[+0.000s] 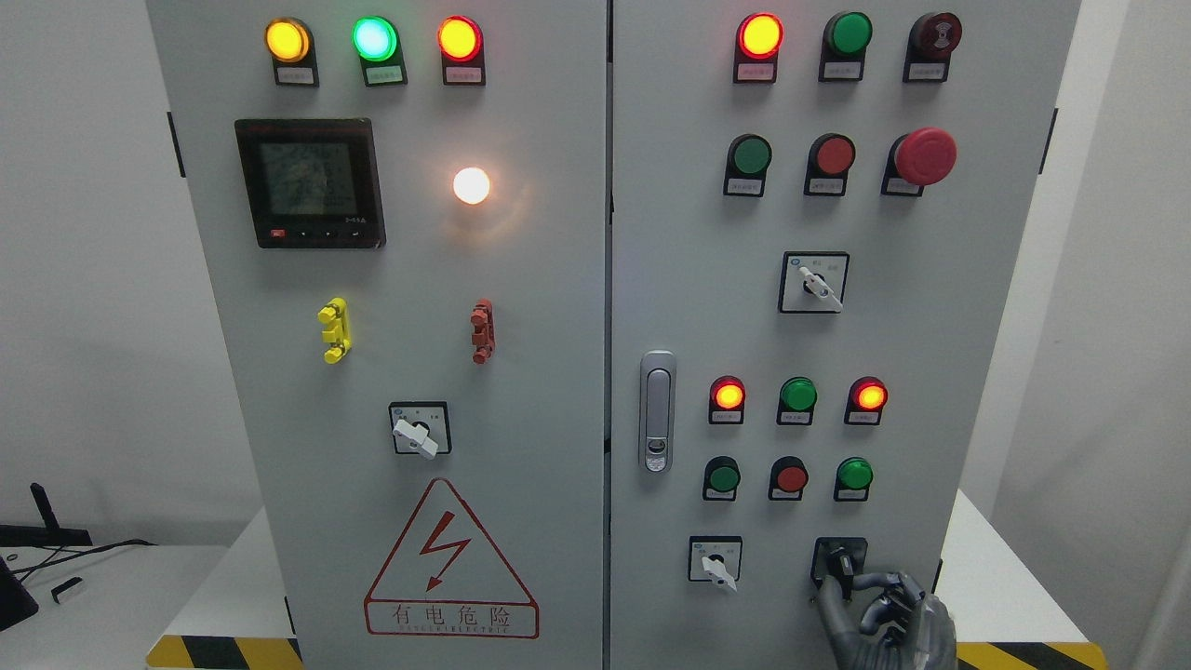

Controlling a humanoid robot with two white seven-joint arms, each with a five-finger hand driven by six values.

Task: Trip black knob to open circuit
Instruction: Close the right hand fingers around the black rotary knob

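Black knob [840,561] low on cabinet, right hand [889,614] fingers touching it

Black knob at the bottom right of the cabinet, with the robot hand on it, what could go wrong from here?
The right hand pinches only the black knob with its fingertips, so they could slip off as it turns. The white selector switch sits close on the left; a stray finger might bump it.

Up and left of the hand stand a silver door handle [657,410], a white knob [715,564], a red mushroom button [924,155], a dark meter screen [309,182] and a red lightning warning sign [451,561].
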